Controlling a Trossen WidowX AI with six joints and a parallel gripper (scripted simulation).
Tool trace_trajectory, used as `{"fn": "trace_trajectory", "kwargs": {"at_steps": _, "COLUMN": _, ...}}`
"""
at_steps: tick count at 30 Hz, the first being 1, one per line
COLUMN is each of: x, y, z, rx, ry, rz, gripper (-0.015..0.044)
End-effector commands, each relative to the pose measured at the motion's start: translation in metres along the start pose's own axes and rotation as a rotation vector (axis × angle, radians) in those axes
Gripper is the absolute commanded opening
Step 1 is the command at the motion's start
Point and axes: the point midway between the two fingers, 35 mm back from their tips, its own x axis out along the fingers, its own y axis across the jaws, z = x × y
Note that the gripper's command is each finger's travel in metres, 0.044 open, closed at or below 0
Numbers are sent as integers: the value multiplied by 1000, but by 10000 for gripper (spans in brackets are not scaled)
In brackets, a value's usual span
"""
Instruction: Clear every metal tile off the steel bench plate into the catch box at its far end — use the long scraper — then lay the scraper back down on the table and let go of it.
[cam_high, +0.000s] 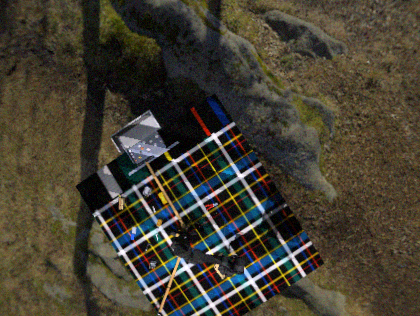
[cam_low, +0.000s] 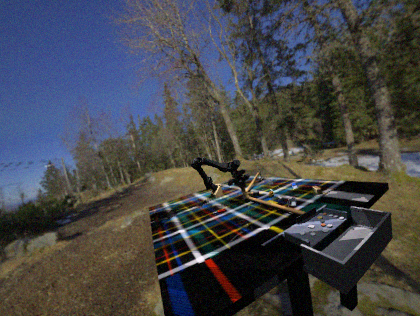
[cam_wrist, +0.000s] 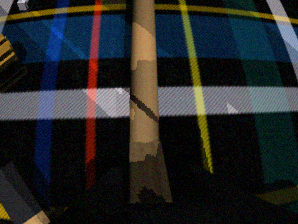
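The scraper's long wooden handle (cam_high: 165, 194) (cam_low: 275, 204) (cam_wrist: 144, 45) runs from my gripper to the steel plate. Its thin wide blade (cam_high: 172, 146) (cam_low: 270, 242) lies across the plate's near edge. My gripper (cam_high: 184, 231) (cam_low: 246, 192) is shut on the handle near its rear end; the fingertips are dark and hard to make out in the wrist view. Several small tiles, grey and orange, lie scattered on the steel plate (cam_low: 311, 241), beyond the blade. The open grey catch box (cam_high: 158, 120) (cam_low: 345, 272) adjoins the plate's far end. No tiles show in its visible part.
A second wooden stick (cam_high: 169, 286) (cam_low: 254, 181) lies behind the gripper. Left of the handle in the top view are a yellow block (cam_high: 162, 198), a whitish round object (cam_high: 147, 191) and a tan object (cam_high: 120, 202). A small red-handled tool (cam_high: 211, 205) lies to the right.
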Motion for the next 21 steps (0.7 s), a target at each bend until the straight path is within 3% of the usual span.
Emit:
{"fn": "trace_trajectory", "kwargs": {"at_steps": 1, "x": -1, "y": -6, "z": -1, "rx": -1, "ry": -1, "rz": -1, "gripper": 0}}
{"fn": "trace_trajectory", "kwargs": {"at_steps": 21, "x": -29, "y": 1, "z": -34, "rx": -1, "ry": 9, "rz": 10, "gripper": 0}}
